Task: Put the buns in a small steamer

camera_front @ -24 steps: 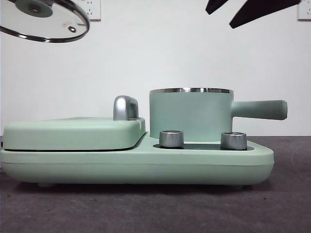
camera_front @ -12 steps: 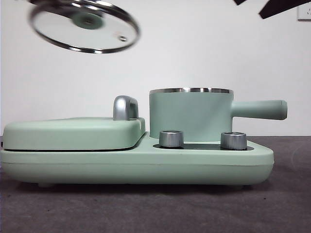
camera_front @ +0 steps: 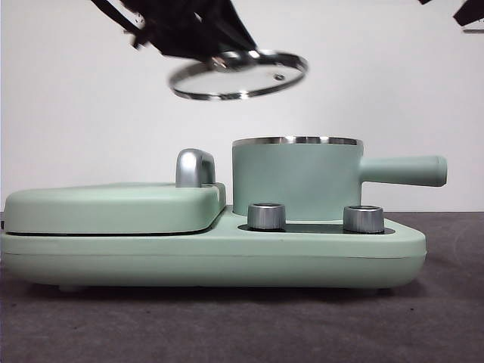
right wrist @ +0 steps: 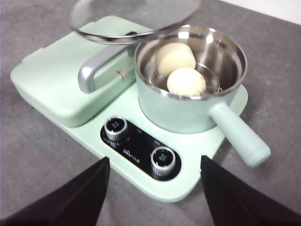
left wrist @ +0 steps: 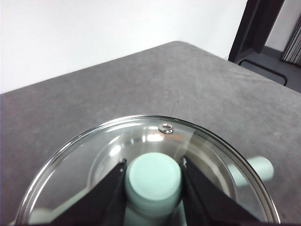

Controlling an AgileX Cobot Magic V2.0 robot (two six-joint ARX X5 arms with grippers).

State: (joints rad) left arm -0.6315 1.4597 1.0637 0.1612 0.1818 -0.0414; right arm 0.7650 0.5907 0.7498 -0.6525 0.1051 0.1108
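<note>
The small steamer (camera_front: 296, 178) stands uncovered on the right half of the green cooker, its long handle (camera_front: 404, 170) pointing right. In the right wrist view two white buns lie inside it, a smooth bun (right wrist: 175, 57) and a ridged bun (right wrist: 186, 81). My left gripper (left wrist: 154, 161) is shut on the green knob of the glass lid (left wrist: 155, 136). In the front view that lid (camera_front: 238, 74) hangs tilted above and slightly left of the steamer's rim, under the dark left gripper (camera_front: 215, 53). My right gripper (right wrist: 155, 197) is open and empty, high above the cooker's front.
The flat griddle section (camera_front: 113, 208) with its chrome handle (camera_front: 195, 166) fills the cooker's left half. Two steel dials (camera_front: 266, 215) (camera_front: 363, 218) sit in front of the steamer. A black tip of the right arm (camera_front: 469, 11) shows at the top right corner.
The left gripper has carried the lid from the top left rightward and downward, to just above the steamer. The right arm has drawn back toward the top right corner.
</note>
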